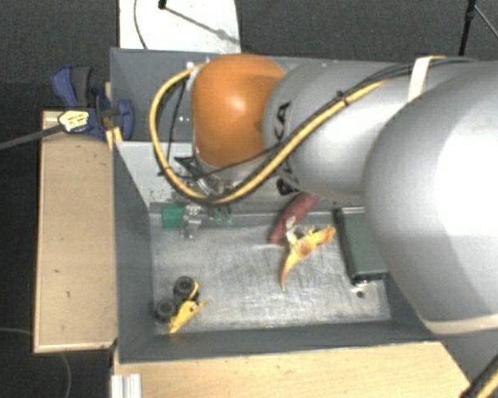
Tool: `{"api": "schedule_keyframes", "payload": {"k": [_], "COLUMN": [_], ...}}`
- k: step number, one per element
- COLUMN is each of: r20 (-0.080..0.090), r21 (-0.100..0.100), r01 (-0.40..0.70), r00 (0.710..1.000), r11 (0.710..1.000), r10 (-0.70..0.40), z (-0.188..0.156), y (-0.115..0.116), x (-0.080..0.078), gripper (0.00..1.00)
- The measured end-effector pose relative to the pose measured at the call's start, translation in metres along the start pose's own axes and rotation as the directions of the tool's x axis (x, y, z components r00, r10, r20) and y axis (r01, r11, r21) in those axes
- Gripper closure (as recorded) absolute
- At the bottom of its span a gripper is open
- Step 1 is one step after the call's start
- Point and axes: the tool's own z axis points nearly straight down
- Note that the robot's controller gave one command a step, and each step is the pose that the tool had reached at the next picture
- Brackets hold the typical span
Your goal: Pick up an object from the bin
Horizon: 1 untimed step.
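Note:
My gripper (191,222) pokes out below the orange wrist cover, low at the back left of the bin. A green thing (173,216) lies right there against the back wall, and green shows on both sides of the gripper. Whether it is held is hidden from this angle. To the right lie a dark red elongated thing (285,219) and, touching its lower end, a yellow peel-shaped thing (304,247).
A dark green flat box (362,251) lies at the right, partly under the arm. A small yellow toy with black wheels (179,300) sits in the front left corner. The arm covers the bin's back right.

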Motion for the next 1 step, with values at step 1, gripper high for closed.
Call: {"api": "schedule_keyframes", "payload": {"k": [1], "r20": [-0.001], "r21": [0.000], "r01": [0.011], "r00": [1.000], "r11": [1.000], "r10": [-0.011], "z": [-0.0425], "y": [0.0050], "x": [0.0042], "gripper": [1.00]}}
